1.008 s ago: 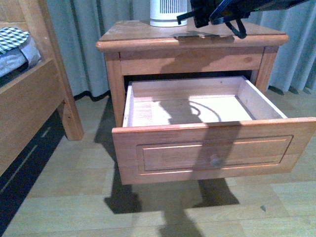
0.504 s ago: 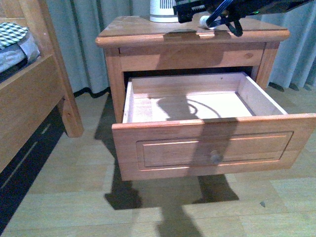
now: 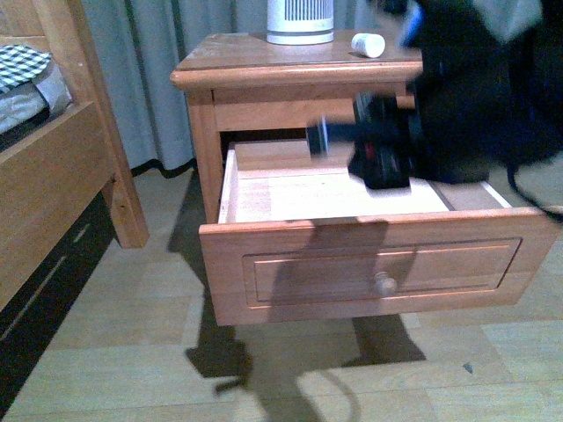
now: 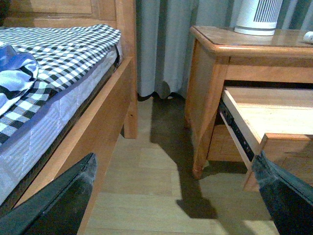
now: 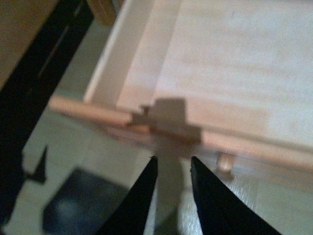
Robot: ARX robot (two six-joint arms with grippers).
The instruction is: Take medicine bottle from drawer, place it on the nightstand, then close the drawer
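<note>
The tiny white cylindrical medicine bottle lies on its side on the rounded-edge top of the small orange-brown wooden nightstand, near the right rear of that top and just beside a larger white ribbed device standing at the back. In the left wrist view the same bottle shows only as a sliver at the picture's edge.

The upper wooden drawer, with its recessed panel front and small round knob, stands pulled well out; the pale floor that shows inside it is bare. The right arm, blurred and dark, hangs over the drawer's right half and hides part of the nightstand's front and the drawer's right wall. The right gripper holds nothing: its two dark fingers stand a little apart, a narrow gap between them, above the drawer's front edge with the knob close by.

The left gripper is spread wide and empty, its fingers showing only at the lower corners of its wrist view, high over the floor, facing the gap between bed and nightstand.

A wooden bed frame with black-and-white checked bedding stands to the left. Grey-blue curtains hang behind, and the floor is pale wood-look boards crossed by dark shadows.
</note>
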